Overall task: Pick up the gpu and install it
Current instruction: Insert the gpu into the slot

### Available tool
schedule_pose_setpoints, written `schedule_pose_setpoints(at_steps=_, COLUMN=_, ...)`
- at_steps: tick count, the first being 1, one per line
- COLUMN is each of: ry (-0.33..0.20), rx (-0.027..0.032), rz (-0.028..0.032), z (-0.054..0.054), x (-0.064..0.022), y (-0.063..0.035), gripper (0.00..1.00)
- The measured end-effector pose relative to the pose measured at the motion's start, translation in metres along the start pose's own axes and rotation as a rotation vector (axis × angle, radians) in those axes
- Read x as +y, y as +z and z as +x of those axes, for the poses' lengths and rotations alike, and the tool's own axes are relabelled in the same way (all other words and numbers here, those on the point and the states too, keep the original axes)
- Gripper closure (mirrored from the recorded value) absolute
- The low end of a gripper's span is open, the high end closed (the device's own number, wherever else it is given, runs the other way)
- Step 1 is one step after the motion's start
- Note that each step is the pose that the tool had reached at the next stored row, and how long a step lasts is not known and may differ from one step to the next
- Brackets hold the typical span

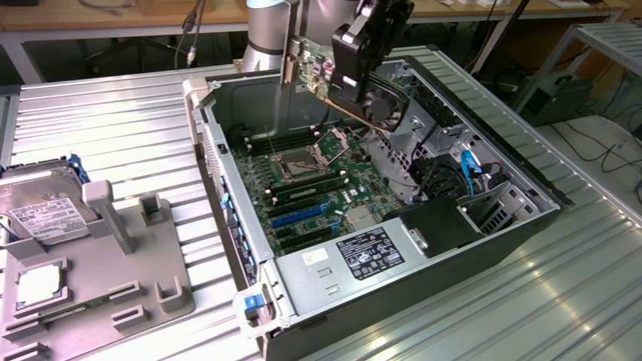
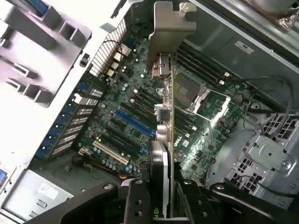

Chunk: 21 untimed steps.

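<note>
Fixture [image 1: 131,278] w/ hard drive [image 1: 40,210] and cpu chip [image 1: 38,284] sits on the bench [image 1: 120,113] at exterior view's left. Open pc case [image 1: 251,98] lies just beside it, mobo [image 1: 311,199] exposed. Gpu [image 1: 313,71] hangs above the mobo, not touching it, gripped edge-on between the fingers [image 2: 138,200], which are partly closed on the card, w/ bracket [image 2: 166,28] at the end away from them.

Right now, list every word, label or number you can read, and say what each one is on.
No text here reads clearly enough to quote.
Black label on the power supply: print too small.
White label on the hard drive: blurred.
White sticker on the case wall: blurred.
Face of the gpu: no print I can make out.
</note>
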State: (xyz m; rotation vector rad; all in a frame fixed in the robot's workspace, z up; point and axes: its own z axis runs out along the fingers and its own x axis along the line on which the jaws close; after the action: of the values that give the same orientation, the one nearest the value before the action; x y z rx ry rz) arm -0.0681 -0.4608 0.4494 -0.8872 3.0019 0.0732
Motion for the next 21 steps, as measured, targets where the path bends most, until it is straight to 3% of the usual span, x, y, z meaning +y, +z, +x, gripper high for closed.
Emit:
schedule_pose_setpoints(at_steps=3, ry=-0.103, rx=0.0044, rz=-0.0024, z=0.0, x=0.0, y=0.0, gripper=0.72)
schedule_pose_setpoints(at_steps=10, ry=-0.263, rx=0.0108, rz=-0.0063, z=-0.0001, x=-0.0001, y=0.0, gripper=0.72)
schedule_pose_setpoints(at_steps=14, ry=-0.29, rx=0.0119, rz=-0.0066, z=-0.001, x=-0.0002, y=0.0023, gripper=0.72)
schedule_pose_setpoints(at_steps=15, ry=-0.292, rx=0.0091, rz=-0.004, z=-0.0013, x=-0.0004, y=0.0034, gripper=0.72)
schedule_pose_setpoints(at_steps=16, ry=-0.293, rx=-0.0005, rz=0.0044, z=-0.0012, x=-0.0005, y=0.0048, gripper=0.72)
schedule_pose_setpoints(at_steps=17, ry=-0.305, rx=-0.0047, rz=0.0079, z=-0.0014, x=-0.0007, y=0.0059, gripper=0.72)
schedule_pose_setpoints(at_steps=21, ry=-0.378, rx=-0.0122, rz=0.0146, z=-0.0016, x=-0.001, y=0.0088, gripper=0.72)
